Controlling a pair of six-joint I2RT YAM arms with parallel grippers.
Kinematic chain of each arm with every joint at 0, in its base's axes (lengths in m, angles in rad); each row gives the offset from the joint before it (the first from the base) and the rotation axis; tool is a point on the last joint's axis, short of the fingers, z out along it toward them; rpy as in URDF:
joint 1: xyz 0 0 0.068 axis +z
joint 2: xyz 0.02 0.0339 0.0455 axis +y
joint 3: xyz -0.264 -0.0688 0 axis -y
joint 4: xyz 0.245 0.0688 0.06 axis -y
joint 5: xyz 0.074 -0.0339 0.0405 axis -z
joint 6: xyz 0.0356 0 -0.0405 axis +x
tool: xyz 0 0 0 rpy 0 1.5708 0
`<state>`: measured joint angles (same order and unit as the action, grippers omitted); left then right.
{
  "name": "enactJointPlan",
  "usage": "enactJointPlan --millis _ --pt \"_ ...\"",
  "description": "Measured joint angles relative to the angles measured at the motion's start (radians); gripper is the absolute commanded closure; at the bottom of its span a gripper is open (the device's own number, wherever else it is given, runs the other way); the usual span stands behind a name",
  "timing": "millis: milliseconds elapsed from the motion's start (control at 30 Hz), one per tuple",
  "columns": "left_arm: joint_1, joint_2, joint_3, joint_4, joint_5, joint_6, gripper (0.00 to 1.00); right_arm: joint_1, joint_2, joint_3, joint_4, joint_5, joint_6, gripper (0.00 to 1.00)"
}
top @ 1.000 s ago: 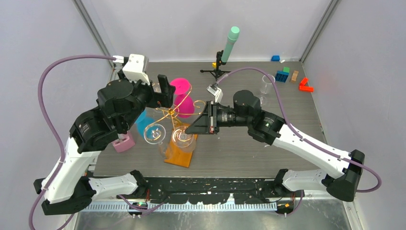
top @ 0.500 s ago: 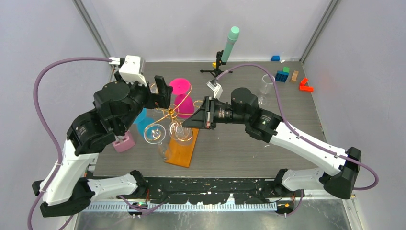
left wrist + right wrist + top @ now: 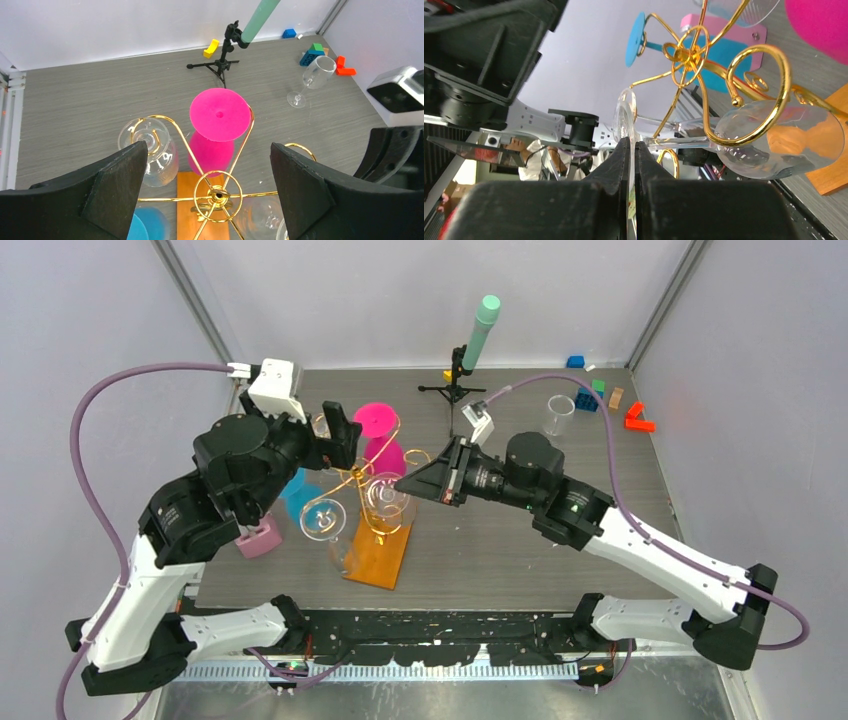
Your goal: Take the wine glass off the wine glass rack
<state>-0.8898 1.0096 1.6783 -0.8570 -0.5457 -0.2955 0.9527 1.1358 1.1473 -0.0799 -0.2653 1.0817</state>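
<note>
So the right claw [image 3: 631, 146] is clenched tight on the thin round foot of the clear wine glass [image 3: 774, 145], fingers pinched right on the rim of that disc. The glass is on the right-hand side of the wine glass rack [image 3: 362, 478], bowl tucked in against one of the gold curled arms, above the near part of the orange base [image 3: 378, 558]. From the wrist view the curl overlaps the bowl, and honestly I can't tell if the stem is hooked in the curl or free of it. The left claw [image 3: 209, 147] is wide open with nothing in it, hanging above the rack's far-left side with the central hub showing between its two fingers. On the rack's far side hangs a pink glass [image 3: 220, 114], foot up, and on its left side there's a second clear glass [image 3: 150, 155] and a blue glass [image 3: 298, 495]. Off to the far right of the rack, well apart from it, a lone glass [image 3: 312, 80] stands upright on the grey surface [image 3: 500, 540], with some coloured blocks [image 3: 590, 398] beyond it. Behind the rack is a black tripod [image 3: 452, 388] holding a mint-green cylinder.
</note>
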Motion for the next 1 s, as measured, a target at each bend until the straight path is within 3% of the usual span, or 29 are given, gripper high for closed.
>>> enactJointPlan --millis 267,633,1000 --pt "0.000 -0.009 -0.043 0.063 0.083 0.027 0.05 -0.001 -0.089 -0.005 -0.063 0.095 -0.001 1.00" --pt "0.000 -0.035 -0.182 0.244 0.256 0.097 0.05 -0.001 -0.178 0.111 -0.381 0.209 -0.013 1.00" --pt "0.000 0.062 -0.230 0.454 0.532 0.119 0.06 -0.001 -0.399 0.196 -0.624 0.529 0.037 1.00"
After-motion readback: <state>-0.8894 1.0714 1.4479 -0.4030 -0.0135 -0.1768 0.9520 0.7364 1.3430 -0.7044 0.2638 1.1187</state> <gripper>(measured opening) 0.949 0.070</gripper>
